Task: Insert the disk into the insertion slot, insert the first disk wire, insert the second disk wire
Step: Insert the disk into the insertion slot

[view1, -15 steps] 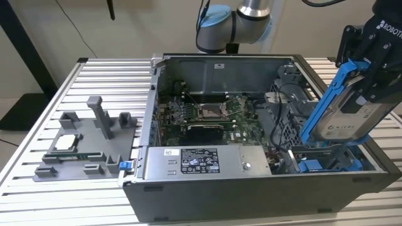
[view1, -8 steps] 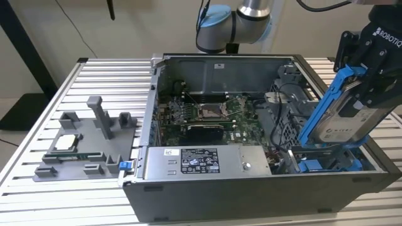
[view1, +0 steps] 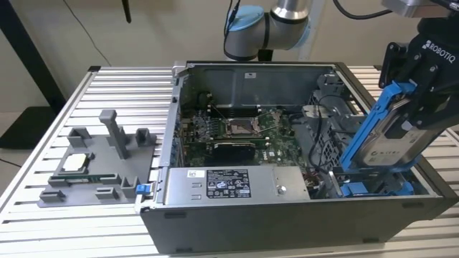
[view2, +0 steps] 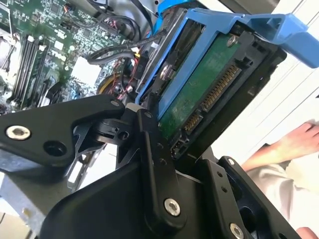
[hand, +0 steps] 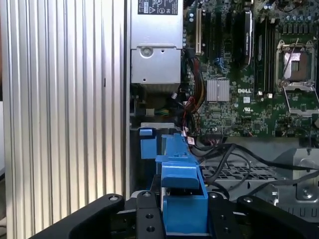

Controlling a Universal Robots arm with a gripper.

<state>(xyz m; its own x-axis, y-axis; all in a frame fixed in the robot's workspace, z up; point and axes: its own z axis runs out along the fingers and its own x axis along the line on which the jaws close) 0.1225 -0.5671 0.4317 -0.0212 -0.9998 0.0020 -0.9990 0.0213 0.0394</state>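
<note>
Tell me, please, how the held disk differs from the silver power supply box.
The disk hangs tilted in the pincer; the power supply box lies flat in the computer case. The disk wears a blue frame; the box is plain silver metal. Both are rectangular and labelled.

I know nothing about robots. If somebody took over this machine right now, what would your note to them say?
Gripper: shut on the disk, holding it tilted over the open computer case.
Insertion slot: below the disk's lower end, at the exterior view's right of the case; disk not seated.
Done: disk is in hand.
Left: seating the disk, both wires; its connectors are bare.
</note>
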